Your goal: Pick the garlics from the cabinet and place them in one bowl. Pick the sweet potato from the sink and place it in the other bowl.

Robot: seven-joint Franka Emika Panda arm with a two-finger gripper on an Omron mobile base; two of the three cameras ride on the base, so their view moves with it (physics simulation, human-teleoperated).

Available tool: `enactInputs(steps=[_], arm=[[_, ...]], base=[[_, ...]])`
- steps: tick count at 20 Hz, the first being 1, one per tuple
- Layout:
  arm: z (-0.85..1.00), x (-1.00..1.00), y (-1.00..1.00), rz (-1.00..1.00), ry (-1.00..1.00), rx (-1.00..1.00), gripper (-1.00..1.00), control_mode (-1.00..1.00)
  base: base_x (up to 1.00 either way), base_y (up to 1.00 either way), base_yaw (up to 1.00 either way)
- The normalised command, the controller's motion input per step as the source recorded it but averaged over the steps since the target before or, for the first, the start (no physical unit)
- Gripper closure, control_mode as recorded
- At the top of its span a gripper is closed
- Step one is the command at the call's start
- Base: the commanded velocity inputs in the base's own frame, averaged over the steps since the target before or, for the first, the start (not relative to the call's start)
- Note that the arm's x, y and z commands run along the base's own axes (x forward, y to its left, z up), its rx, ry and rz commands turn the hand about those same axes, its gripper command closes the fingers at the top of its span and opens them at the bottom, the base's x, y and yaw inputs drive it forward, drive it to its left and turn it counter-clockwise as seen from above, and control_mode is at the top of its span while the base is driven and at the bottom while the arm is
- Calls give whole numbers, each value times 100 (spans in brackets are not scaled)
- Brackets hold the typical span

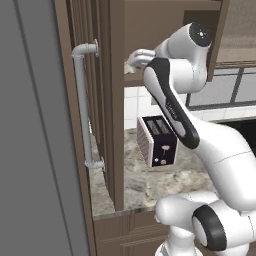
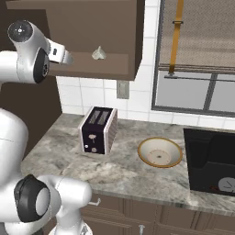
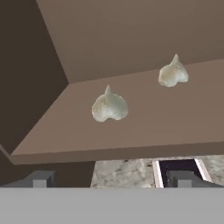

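You are on the first step, reaching for the garlic: the claw [image 3: 112, 178] hangs open and empty just in front of the cabinet [image 3: 131, 39] shelf, where both bulbs sit, the near one [image 3: 109, 106] close ahead and the far one [image 3: 173, 73] to its right and deeper in. Next you need to push forward over the shelf edge and straddle the near bulb before closing. The white bowl [image 2: 160, 152] with the gold-brown rim waits on the bench [image 2: 124, 170] right of the toaster [image 2: 97, 130], and the sink [image 2: 211, 160] probably holds the sweet potato, though it's too dark to tell.
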Motion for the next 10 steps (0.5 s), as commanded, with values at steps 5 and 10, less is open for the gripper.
enactInputs(steps=[5, 10], arm=[[-6, 57, 0, 1, 1, -1, -100, -100], [-5, 38, 3, 0, 5, -4, -100, -100]], base=[[0, 0, 0], [0, 0, 0]])
